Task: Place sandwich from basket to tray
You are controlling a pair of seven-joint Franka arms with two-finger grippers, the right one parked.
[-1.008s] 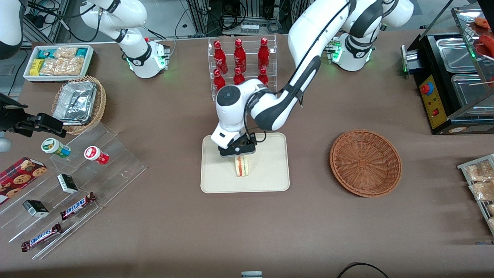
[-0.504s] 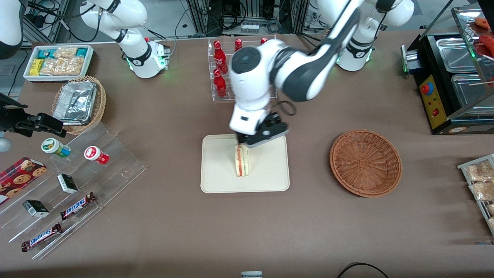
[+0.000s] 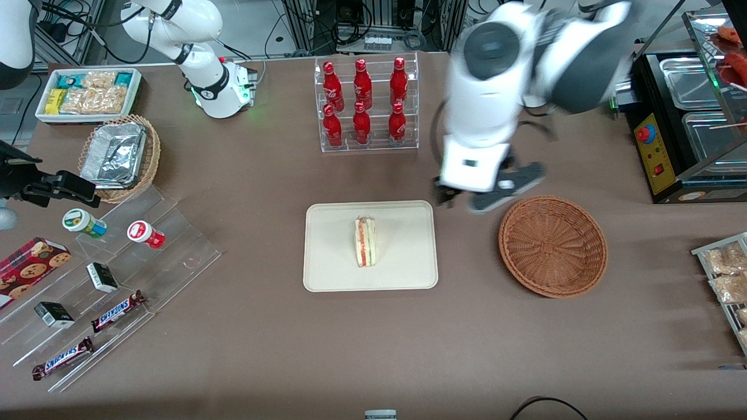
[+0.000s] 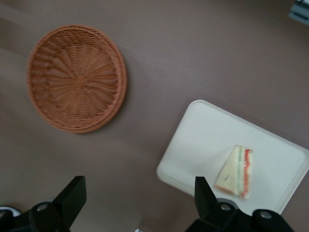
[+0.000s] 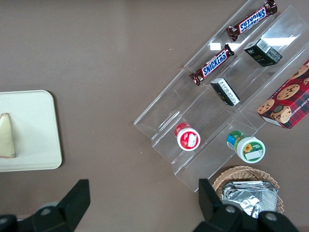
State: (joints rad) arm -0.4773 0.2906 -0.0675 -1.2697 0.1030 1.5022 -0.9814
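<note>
Brown table (image 3: 245, 326): tray (image 3: 332, 268), basket (image 3: 552, 245), bottle rack (image 3: 367, 102).

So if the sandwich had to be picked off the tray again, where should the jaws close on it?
Come from above and close across the two flat bread faces of the sandwich, probably near its thicker middle. It stands on edge on the tray with the filling stripe upward, so the faces are exposed with bare tray beside them. The gripper hangs open, raised between tray and basket.
</note>
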